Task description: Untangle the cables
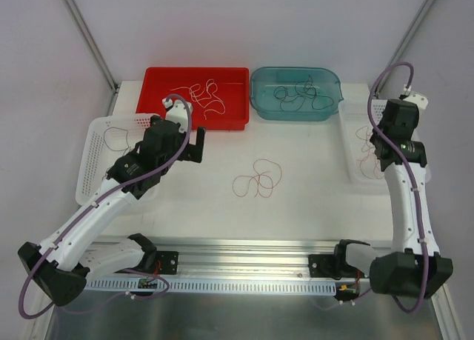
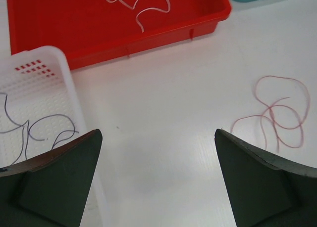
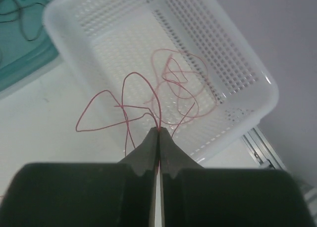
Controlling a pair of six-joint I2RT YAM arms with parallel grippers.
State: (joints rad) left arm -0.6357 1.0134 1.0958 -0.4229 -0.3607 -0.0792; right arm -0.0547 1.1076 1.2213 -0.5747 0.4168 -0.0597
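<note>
Loops of red-pink cable (image 3: 154, 106) fan forward from clamped right pincer (image 3: 159, 131) toward white basket (image 3: 223, 49); left pincer (image 2: 157, 134) gapes.

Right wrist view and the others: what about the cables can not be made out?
Right wrist: how many red cables the shut right fingers pinch; strands overlap.
Left wrist: white cables cut off by top edge; purple cable partly behind left finger.
Top external: right basket partly hidden by the right arm.

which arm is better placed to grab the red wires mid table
Left: the left gripper is open with the loose wires just ahead. The right gripper is shut on another red wire over the white basket.
</note>
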